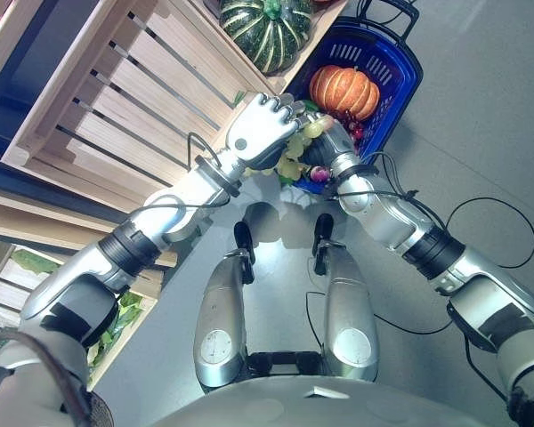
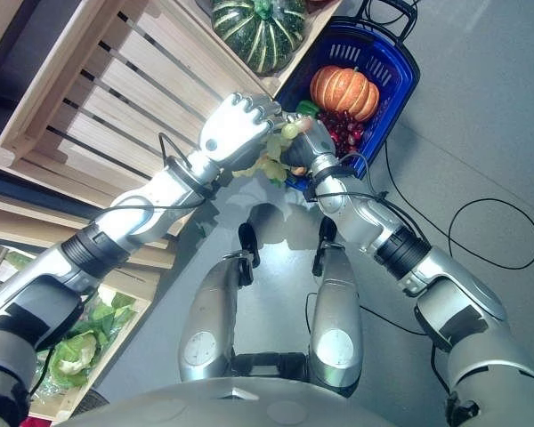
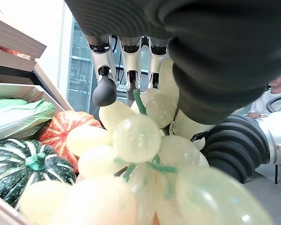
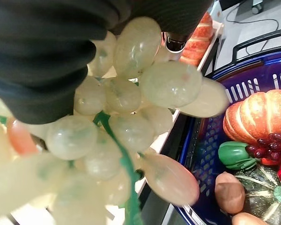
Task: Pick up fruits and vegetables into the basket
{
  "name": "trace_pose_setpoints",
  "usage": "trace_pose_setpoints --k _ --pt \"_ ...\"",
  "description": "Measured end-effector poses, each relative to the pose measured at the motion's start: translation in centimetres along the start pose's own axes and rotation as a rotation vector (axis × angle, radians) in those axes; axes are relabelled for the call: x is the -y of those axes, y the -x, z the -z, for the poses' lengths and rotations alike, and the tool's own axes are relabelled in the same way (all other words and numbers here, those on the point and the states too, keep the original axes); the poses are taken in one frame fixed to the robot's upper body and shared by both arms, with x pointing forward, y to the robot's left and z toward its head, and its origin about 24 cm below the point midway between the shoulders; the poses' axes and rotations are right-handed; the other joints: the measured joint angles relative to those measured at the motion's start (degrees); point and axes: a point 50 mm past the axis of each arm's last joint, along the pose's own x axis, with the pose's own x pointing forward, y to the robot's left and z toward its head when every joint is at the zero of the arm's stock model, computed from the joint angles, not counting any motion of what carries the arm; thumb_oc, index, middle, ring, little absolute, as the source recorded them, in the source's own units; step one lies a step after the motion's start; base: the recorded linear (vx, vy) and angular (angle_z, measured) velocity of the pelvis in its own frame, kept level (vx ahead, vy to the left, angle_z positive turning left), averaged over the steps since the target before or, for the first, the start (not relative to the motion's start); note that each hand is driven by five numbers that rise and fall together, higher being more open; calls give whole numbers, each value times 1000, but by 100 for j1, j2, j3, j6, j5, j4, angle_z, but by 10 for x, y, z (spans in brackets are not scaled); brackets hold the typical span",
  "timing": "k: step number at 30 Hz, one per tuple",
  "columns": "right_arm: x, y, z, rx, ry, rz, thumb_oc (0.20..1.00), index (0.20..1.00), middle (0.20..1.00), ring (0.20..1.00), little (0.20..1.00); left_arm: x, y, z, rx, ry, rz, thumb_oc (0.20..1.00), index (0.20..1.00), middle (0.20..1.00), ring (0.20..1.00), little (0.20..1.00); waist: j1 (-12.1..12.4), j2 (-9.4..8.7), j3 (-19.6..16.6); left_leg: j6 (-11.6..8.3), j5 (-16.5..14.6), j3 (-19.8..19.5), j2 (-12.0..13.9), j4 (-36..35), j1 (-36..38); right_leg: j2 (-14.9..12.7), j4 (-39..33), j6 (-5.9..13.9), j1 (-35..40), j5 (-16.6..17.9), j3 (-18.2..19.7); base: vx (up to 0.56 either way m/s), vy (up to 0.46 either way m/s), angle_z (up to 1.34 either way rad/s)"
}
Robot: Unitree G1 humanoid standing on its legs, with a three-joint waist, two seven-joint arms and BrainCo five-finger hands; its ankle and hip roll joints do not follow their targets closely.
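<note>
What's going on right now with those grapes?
Left hand fingers curled on green grapes. Right hand right beside the bunch, fingers hidden. Blue basket just beyond, nothing blocking.

A shop's produce corner is showing here — slatted wooden display crates (image 1: 116, 98) standing beside the left hand (image 1: 260, 132), a blue shopping basket (image 1: 400, 84) lying just past it — leafy greens (image 2: 80, 342) sitting shelved below.

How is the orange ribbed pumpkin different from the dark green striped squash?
The orange ribbed pumpkin is orange with pale stripes; the dark green striped squash is dark green with pale stripes. The pumpkin lies inside the blue plastic basket, while the squash sits on the slatted wooden shelf beside it. The squash looks somewhat larger. Both are round and ribbed.
</note>
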Motion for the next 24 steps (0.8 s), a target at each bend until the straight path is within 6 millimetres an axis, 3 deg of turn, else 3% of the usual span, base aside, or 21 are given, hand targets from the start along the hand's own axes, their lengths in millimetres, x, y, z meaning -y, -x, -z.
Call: trace_pose_setpoints --k 10,11,12,13,19,22,24 --pt "-6 1 0 2 -53 -69 200 200 200 200 200 0 0 -1 13 6 5 200 200 200 200 200 14 -10 -5 -1 2 -10 0 -3 -9 -1 -6 0 2 0 -12 -7 -14 0" --pt "-7 1 0 -2 -70 -86 200 200 200 200 200 0 0 -1 13 11 17 448 448 448 448 448 22 -13 -5 -2 3 -9 0 -2 -14 -1 -8 0 2 0 -17 0 0 0" --pt "-7 2 0 -5 -76 -95 200 200 200 200 200 0 0 -1 13 12 22 529 529 529 529 529 28 -13 -5 -2 3 -9 0 -3 -15 0 -10 0 2 0 -19 -9 -33 1" --pt "-8 2 1 -9 -86 -109 200 200 200 200 200 0 -1 -1 12 14 26 1000 1000 1000 1000 1000 49 -14 -5 -2 3 -9 1 -3 -16 1 -14 0 2 0 -19 0 0 0" --pt "-15 5 5 -34 -120 -167 200 200 200 200 200 3 -6 -1 -32 150 120 1000 1000 1000 1000 1000 124 -71 -11 -5 4 -12 8 -8 -28 8 -36 0 10 0 -40 -11 -27 1" --pt "-22 11 9 -52 -132 -194 200 200 200 200 200 10 -4 0 -112 302 188 1000 1000 1000 1000 1000 132 -110 -10 -5 4 -11 9 -9 -29 9 -45 0 17 0 -43 0 0 0" --pt "-25 16 12 -72 -144 -201 200 200 200 200 200 25 7 1 -214 454 250 1000 1000 1000 1000 1000 122 -111 -10 -6 4 -9 12 -15 -29 12 -52 0 16 0 -44 0 0 0"
